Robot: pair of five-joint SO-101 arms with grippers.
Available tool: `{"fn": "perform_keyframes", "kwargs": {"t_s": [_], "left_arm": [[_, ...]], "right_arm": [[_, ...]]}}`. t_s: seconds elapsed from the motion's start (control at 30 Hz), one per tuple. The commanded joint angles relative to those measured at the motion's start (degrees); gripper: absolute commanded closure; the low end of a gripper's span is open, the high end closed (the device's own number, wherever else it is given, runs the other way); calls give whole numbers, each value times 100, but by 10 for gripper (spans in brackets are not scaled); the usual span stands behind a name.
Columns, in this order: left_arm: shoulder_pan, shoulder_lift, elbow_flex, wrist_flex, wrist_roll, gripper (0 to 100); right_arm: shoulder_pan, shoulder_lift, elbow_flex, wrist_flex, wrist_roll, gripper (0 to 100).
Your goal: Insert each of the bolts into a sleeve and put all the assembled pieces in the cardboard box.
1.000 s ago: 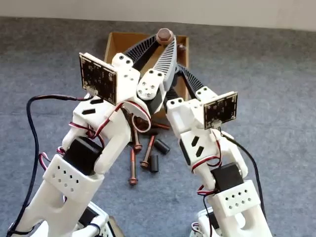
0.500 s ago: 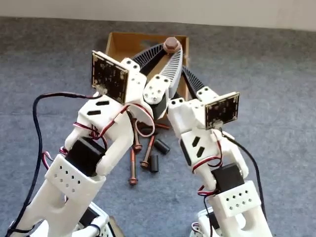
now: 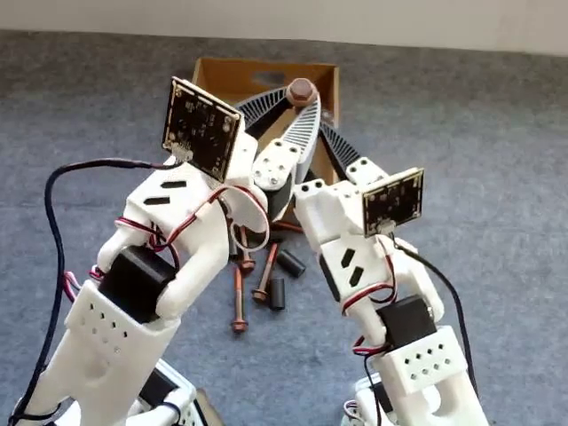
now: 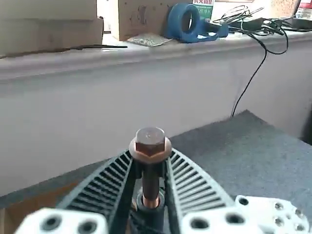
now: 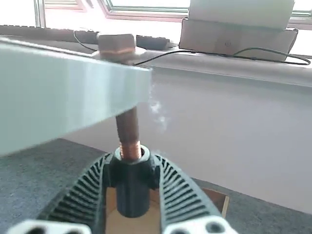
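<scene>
Grey carpet [image 3: 497, 133]: cardboard box [image 3: 217, 71], contents not discernible. Left gripper [image 4: 150, 161] clamped on bolt [image 4: 150, 144]; right gripper [image 5: 131, 163] clamped on sleeve [image 5: 130, 195].

This is looking like a robotics lab or a workshop room. Two white robot arms [image 3: 177, 240] with bare circuit boards [image 3: 200, 129] and loose wires [image 3: 53, 231] are standing on a grey carpet [image 3: 497, 133]. Behind them a long white ledge [image 4: 146, 53] under a window [image 5: 68, 14] is carrying brown boxes [image 4: 141, 19], a blue plastic ring [image 4: 187, 22] and black cables [image 4: 243, 23], one of them hanging down the wall.
</scene>
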Motion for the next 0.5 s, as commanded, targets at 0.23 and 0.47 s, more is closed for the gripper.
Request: {"fn": "perform_keyframes", "kwargs": {"t_s": [0.23,0.47], "left_arm": [[-224,971,-1604,1266,-308,992],[-242,1473,-2273,1916,-325,992]], "right_arm": [[4,22,-163,13,-9,992],[4,-4,-163,13,-9,992]]}}
